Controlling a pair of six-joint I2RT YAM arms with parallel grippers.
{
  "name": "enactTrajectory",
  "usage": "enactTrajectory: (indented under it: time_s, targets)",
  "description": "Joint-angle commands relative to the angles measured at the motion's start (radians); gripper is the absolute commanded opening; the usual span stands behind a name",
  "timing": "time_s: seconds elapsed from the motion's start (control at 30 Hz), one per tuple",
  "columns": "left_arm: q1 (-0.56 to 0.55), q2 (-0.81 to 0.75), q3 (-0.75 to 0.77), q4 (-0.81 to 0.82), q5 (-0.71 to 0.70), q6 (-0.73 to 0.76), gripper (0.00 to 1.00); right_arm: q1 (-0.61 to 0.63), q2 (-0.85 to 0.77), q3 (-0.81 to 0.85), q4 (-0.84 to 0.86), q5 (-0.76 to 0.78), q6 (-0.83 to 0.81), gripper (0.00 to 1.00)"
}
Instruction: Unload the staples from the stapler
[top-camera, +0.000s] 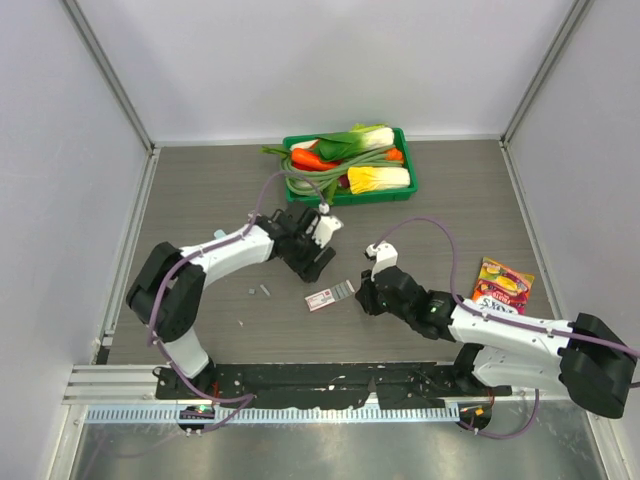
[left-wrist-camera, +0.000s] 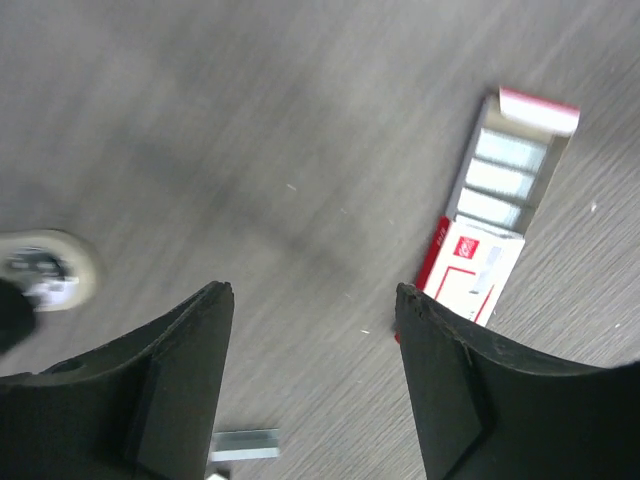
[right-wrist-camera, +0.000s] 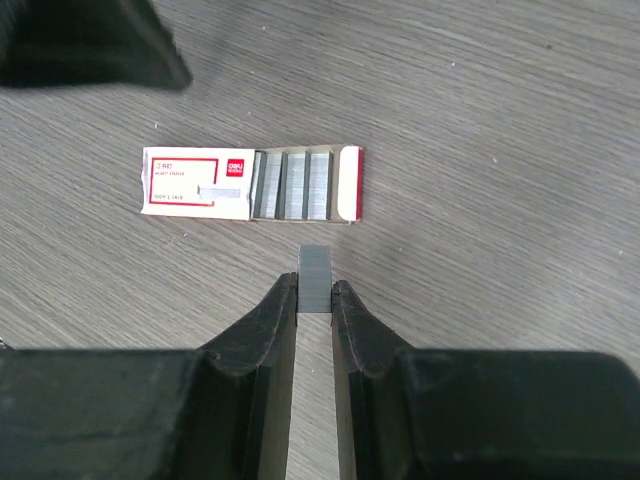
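Note:
My right gripper (right-wrist-camera: 315, 292) is shut on a short grey strip of staples (right-wrist-camera: 315, 278) and holds it just in front of an open white-and-red staple packet (right-wrist-camera: 250, 183) with several strips inside. In the top view the right gripper (top-camera: 362, 293) is just right of the packet (top-camera: 330, 296). My left gripper (top-camera: 312, 262) hovers open and empty above the table, just behind the packet (left-wrist-camera: 490, 230). A loose staple strip (left-wrist-camera: 245, 445) lies below its left finger. Small grey staple pieces (top-camera: 265, 290) lie left of the packet. The stapler is only partly visible, in the left wrist view.
A green tray (top-camera: 345, 198) of toy vegetables stands at the back centre. A red and yellow snack packet (top-camera: 503, 285) lies at the right. The stapler's blurred round white end (left-wrist-camera: 40, 268) shows at the left edge of the left wrist view.

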Motion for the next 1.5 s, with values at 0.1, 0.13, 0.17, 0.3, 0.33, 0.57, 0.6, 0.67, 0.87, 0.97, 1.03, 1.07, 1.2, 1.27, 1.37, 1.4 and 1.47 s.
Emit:
enactTrajectory:
  time_s: [0.1, 0.13, 0.17, 0.3, 0.33, 0.57, 0.6, 0.67, 0.87, 0.97, 1.03, 1.07, 1.2, 1.27, 1.37, 1.4, 1.47]
  targets:
    - [0.188, -0.055, 0.255, -0.224, 0.163, -0.003, 0.76, 0.028, 0.045, -0.016, 0.225, 0.034, -0.124, 0.01]
    - [0.205, -0.066, 0.264, -0.262, 0.190, 0.003, 0.77, 0.049, 0.065, -0.018, 0.234, 0.043, -0.138, 0.01]
    - [0.239, -0.074, 0.267, -0.276, 0.204, 0.013, 0.77, 0.058, 0.076, -0.018, 0.257, 0.056, -0.151, 0.01]
    - [0.313, -0.121, 0.227, -0.296, 0.223, 0.055, 0.79, 0.091, 0.126, -0.025, 0.314, 0.098, -0.220, 0.01]
    - [0.328, -0.130, 0.215, -0.296, 0.239, 0.059, 0.79, 0.095, 0.136, -0.028, 0.334, 0.108, -0.229, 0.01]
    - [0.431, -0.215, 0.086, -0.243, 0.252, 0.072, 0.81, 0.109, 0.182, -0.036, 0.400, 0.145, -0.270, 0.01]
    - [0.436, -0.221, 0.075, -0.231, 0.249, 0.072, 0.81, 0.111, 0.202, -0.027, 0.403, 0.145, -0.270, 0.01]
    - [0.443, -0.225, 0.060, -0.227, 0.244, 0.072, 0.81, 0.114, 0.223, -0.018, 0.409, 0.143, -0.272, 0.01]
    - [0.462, -0.256, 0.042, -0.215, 0.247, 0.058, 0.83, 0.129, 0.301, 0.007, 0.439, 0.137, -0.283, 0.01]
    - [0.468, -0.278, 0.032, -0.209, 0.252, 0.053, 1.00, 0.132, 0.318, 0.018, 0.442, 0.138, -0.304, 0.01]
    - [0.471, -0.282, 0.028, -0.209, 0.252, 0.053, 1.00, 0.132, 0.320, 0.024, 0.440, 0.142, -0.312, 0.01]
    - [0.471, -0.284, 0.025, -0.209, 0.250, 0.055, 1.00, 0.132, 0.320, 0.024, 0.442, 0.143, -0.315, 0.01]
    - [0.474, -0.284, 0.019, -0.209, 0.252, 0.056, 1.00, 0.132, 0.321, 0.031, 0.451, 0.138, -0.318, 0.01]
    - [0.475, -0.285, 0.016, -0.209, 0.252, 0.055, 1.00, 0.132, 0.323, 0.033, 0.452, 0.142, -0.318, 0.01]
    - [0.477, -0.285, 0.016, -0.206, 0.256, 0.053, 1.00, 0.132, 0.323, 0.034, 0.455, 0.143, -0.323, 0.01]
    - [0.479, -0.285, 0.016, -0.206, 0.256, 0.052, 1.00, 0.132, 0.324, 0.034, 0.462, 0.145, -0.326, 0.01]
    - [0.479, -0.284, 0.016, -0.204, 0.256, 0.052, 1.00, 0.132, 0.329, 0.036, 0.466, 0.145, -0.329, 0.01]
